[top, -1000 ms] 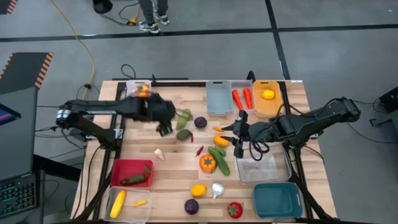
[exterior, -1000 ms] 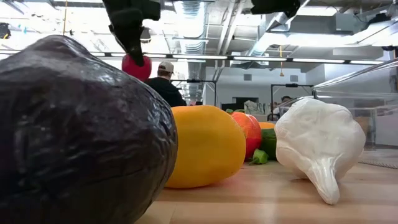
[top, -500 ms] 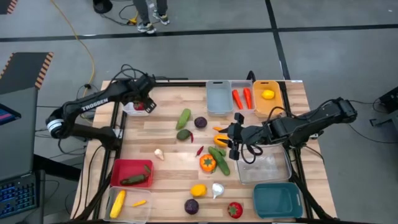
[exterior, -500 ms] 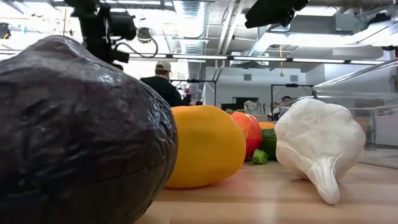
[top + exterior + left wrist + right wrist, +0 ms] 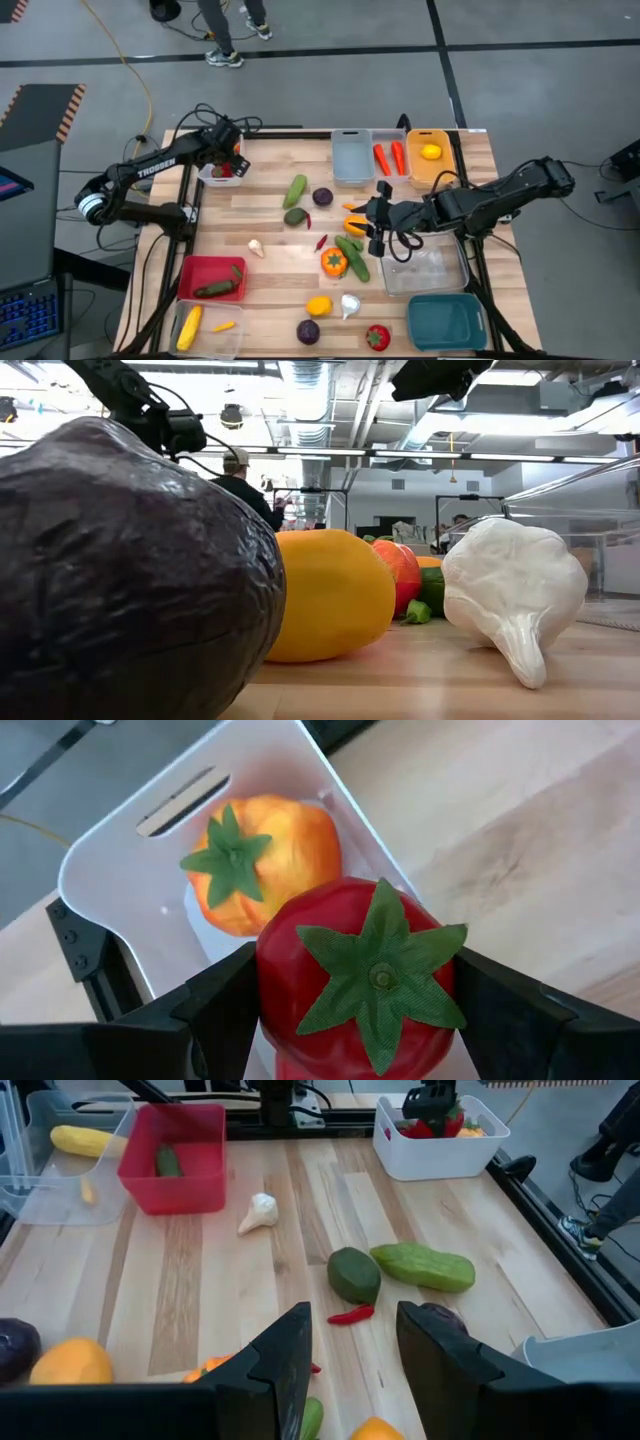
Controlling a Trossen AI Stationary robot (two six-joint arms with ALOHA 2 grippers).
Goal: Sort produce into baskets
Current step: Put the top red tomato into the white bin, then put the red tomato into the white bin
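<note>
Writing: "TROSSEN" in white on the left arm (image 5: 150, 170).
Left gripper (image 5: 350, 1020): clamped on a red tomato (image 5: 355, 975) over the white basket (image 5: 110, 860), which holds one orange tomato (image 5: 255, 855).
Right gripper (image 5: 350, 1345): fingers apart, empty, above mid-table produce.
Carrots (image 5: 389, 157): two in a far basket.

The red tomato (image 5: 352, 982) hides part of the orange tomato (image 5: 259, 861) behind it.

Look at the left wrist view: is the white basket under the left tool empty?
No. An orange-yellow tomato already lies in the white basket, behind the red tomato gripped in the left tool.
</note>
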